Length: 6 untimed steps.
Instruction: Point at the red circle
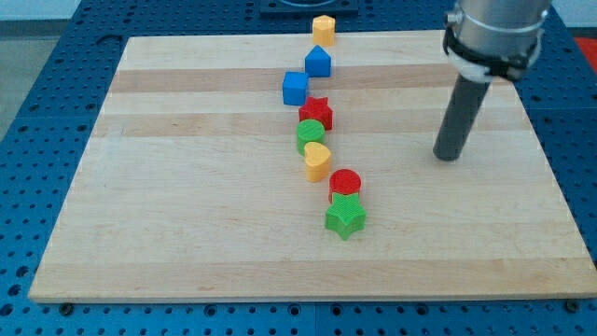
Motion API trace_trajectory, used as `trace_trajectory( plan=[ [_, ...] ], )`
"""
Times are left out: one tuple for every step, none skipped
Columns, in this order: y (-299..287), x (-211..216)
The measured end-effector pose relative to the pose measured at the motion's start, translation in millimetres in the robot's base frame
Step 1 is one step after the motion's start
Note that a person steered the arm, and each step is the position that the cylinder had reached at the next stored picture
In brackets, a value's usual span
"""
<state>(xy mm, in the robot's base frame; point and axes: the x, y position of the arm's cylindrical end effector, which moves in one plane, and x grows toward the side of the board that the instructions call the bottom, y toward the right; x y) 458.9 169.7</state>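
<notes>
- My tip point(449, 157) is resting on the wooden board point(187, 233) toward the view's right, well apart from every block, with bare wood all around it.
- The rod is ending in a plain blunt end: there is no pincer on it, so nothing is spreading, pressing together or pinching anything.
- The red circle point(345, 182) is lying to the view's left of my tip and a little toward the view's bottom, with a clear stretch of board between the two.
- The green star point(345, 217) is sitting just below the red circle, touching it or nearly so, farther toward the view's bottom-left of my tip.
- The yellow heart point(317, 161) is standing left of my tip at about its level, just up and left of the red circle.
- The green circle point(311, 133) and the red star point(316, 112) are crowding together left of my tip and slightly above it.
- The blue cube point(295, 88) and the blue pentagon-like block point(318, 62) are lying higher up and to the left of my tip.
- The yellow block point(323, 29) is sitting farthest from my tip, near the board's top edge; its shape is hard to make out.
- No brand, label or writing is showing on the blocks, the board or the rod.
</notes>
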Motion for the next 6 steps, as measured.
trace_trajectory(
  plan=[
    [-30.7,0.7],
    [-55.7,9.7],
    [-65.0,14.0],
    [-88.3,22.5],
    [-101.8,27.2],
    [-101.9,27.2]
  ],
)
